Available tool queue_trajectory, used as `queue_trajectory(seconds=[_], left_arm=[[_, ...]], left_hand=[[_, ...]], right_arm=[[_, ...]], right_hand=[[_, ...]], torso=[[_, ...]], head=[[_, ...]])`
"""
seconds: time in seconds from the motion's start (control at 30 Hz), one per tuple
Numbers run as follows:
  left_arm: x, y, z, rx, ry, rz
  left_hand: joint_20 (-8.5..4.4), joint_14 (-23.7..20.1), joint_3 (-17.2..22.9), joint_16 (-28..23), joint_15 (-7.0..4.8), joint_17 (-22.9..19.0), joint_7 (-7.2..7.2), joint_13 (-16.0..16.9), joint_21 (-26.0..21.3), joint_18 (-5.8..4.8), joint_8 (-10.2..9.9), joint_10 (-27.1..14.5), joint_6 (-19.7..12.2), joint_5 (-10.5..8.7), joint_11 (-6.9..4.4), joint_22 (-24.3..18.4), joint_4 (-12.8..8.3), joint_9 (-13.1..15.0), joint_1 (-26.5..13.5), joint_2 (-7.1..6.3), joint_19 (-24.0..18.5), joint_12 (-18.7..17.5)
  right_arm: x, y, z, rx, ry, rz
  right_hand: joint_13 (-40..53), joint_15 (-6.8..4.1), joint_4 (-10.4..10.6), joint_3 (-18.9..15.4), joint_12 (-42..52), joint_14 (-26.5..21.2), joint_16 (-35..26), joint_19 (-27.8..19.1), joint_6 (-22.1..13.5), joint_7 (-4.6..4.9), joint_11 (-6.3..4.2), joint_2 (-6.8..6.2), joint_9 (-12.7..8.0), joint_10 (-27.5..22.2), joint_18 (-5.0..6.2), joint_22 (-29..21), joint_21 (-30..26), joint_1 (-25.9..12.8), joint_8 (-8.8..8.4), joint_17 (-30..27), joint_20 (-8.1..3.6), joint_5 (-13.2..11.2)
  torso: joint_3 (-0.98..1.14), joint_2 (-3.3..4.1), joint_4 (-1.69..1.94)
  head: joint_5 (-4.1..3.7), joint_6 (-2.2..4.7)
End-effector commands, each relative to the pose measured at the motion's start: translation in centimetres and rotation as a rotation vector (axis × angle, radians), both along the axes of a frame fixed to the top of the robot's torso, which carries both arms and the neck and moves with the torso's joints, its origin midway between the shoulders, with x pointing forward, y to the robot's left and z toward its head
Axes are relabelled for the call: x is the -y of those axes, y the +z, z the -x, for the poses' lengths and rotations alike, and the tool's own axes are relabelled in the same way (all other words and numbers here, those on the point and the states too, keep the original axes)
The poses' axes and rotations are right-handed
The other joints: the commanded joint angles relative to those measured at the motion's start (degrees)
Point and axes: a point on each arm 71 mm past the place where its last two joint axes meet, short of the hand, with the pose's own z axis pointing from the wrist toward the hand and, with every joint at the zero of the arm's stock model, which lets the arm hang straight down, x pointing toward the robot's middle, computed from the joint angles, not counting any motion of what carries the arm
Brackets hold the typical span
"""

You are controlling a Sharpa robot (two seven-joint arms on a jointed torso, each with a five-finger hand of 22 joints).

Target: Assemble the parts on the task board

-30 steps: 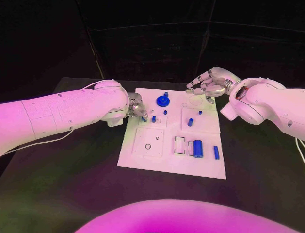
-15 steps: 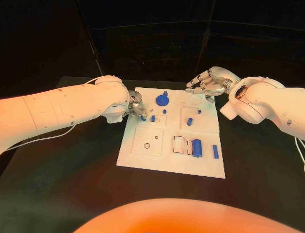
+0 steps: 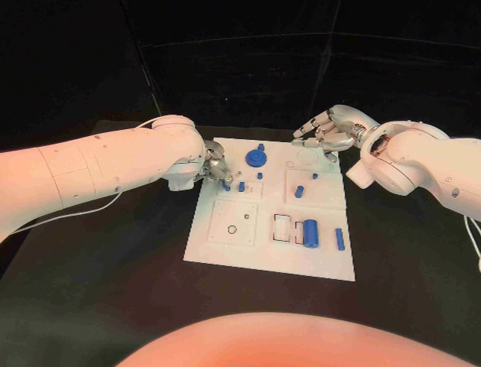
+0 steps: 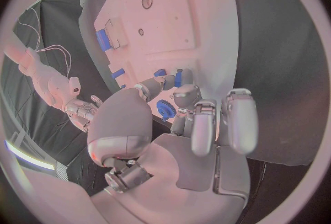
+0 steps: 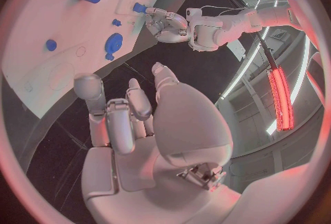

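Little has moved: left hand (image 3: 216, 174) still pinches a small blue part (image 3: 242, 186) at task board (image 3: 264, 258) left edge, right hand (image 3: 323, 134) empty, fingers apart; several parts unassembled.

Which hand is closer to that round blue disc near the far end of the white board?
The left hand. It sits at the board's left edge, just beside and nearer than the disc. The right hand hovers at the board's far right corner, somewhat farther from it.

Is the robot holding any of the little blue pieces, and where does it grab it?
The left hand has its fingertips at a small blue part on the task board, but a real hold cannot be told. The right hand holds nothing.
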Motion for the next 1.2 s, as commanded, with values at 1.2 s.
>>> queue_trajectory(seconds=[1.2], left_arm=[[1.0, 0.0, -0.9, -0.067, 0.006, -0.05]], left_hand=[[-0.45, 5.93, 1.86, 0.18, -0.49, 15.1, -1.33, -0.12, -0.13, -0.68, -0.11, 2.69, 2.22, 0.06, -1.99, 5.47, -0.49, -0.42, 1.54, 2.98, 0.75, 0.17]], right_arm=[[-0.3, 0.1, 0.0, 0.001, 0.016, -0.005]], right_hand=[[-0.05, -0.4, -0.03, -0.36, 0.23, 4.29, -0.39, -0.16, -0.26, -0.11, -0.13, 0.49, -0.06, -0.12, 0.29, -0.11, -0.3, -0.04, 0.25, 7.71, -0.11, 0.46]], torso=[[-0.02, 0.0, -0.02]], head=[[-0.1, 0.02]])
